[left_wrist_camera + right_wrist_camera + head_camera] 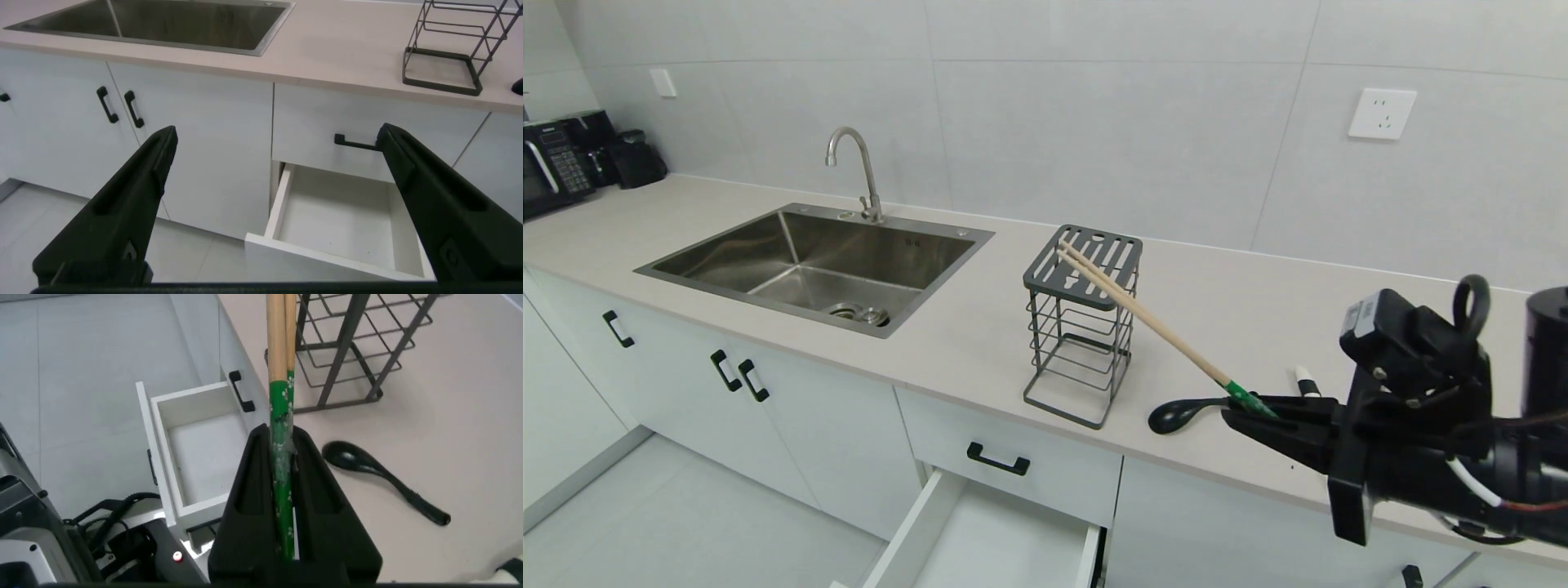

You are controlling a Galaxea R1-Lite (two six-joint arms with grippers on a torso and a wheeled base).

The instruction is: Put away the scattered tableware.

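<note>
My right gripper is shut on a pair of wooden chopsticks with green ends; it grips them by those green ends. Their thin tips are in the air in front of the slotted top of the grey wire rack, which stands upright on the counter. A black spoon lies on the counter just left of the gripper, also seen as the black spoon beside the rack. My left gripper hangs open in front of the cabinets, above the open drawer.
A steel sink with a tap lies left of the rack. A small white and black object lies on the counter behind my right gripper. The white drawer stands pulled out below the counter edge.
</note>
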